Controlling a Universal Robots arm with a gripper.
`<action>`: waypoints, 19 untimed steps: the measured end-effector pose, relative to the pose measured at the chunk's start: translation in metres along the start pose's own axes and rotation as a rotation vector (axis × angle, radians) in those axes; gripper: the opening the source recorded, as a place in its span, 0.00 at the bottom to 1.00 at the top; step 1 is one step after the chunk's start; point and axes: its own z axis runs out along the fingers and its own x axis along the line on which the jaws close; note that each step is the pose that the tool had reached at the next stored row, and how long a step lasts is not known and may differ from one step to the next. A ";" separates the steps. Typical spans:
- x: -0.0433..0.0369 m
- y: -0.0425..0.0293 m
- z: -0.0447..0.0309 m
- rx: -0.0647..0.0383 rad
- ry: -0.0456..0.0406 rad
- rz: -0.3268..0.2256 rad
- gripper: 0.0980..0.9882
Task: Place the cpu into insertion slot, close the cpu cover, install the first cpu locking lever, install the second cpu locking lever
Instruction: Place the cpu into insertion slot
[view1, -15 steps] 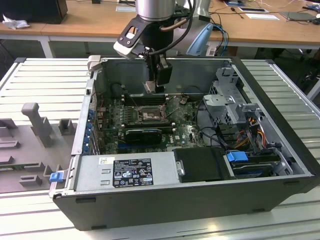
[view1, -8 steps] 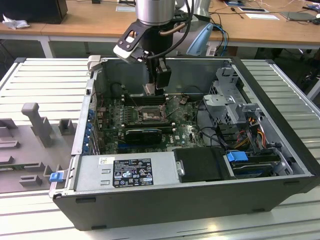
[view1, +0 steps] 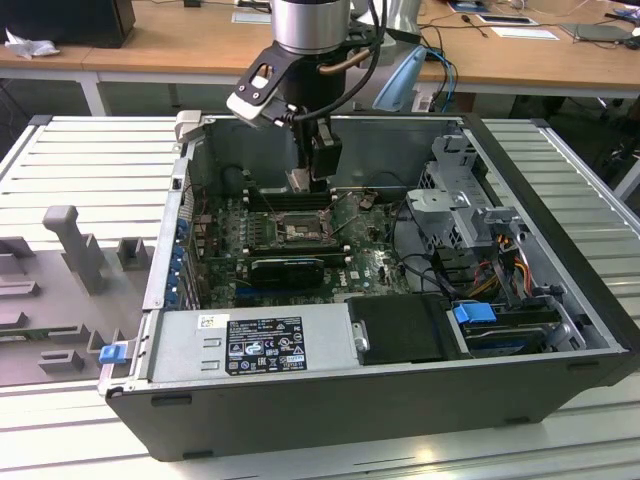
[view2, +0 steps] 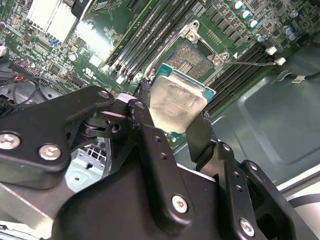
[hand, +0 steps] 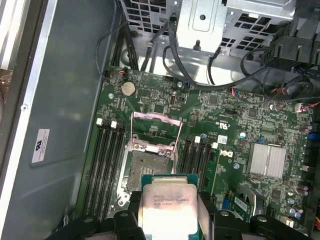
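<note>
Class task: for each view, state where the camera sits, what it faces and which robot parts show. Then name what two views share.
Exterior view: off the arm, looking down into the open computer case; shows the arm and gripper.
First wrist view: on the wrist, facing the motherboard and insertion slot; the gripper holds the cpu.
Second wrist view: on the wrist, facing the same board; black gripper links in the foreground.
Shared: both wrist views show the held cpu, insertion slot beyond.

First wrist view: cpu (hand: 167, 207) lower edge cut off by the frame, side edges under the fingers (hand: 131, 205) of the hand (hand: 170, 206); near part of insertion slot (hand: 145, 167) hidden behind it. Exterior view: slot detail too small to tell.
</note>
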 end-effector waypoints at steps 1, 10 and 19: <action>0.0000 -0.0001 0.0006 0.000 -0.0008 0.000 0.48; -0.0002 -0.0006 0.0078 0.001 -0.0038 0.007 0.48; -0.0003 -0.0008 0.0109 0.001 -0.0043 0.016 0.48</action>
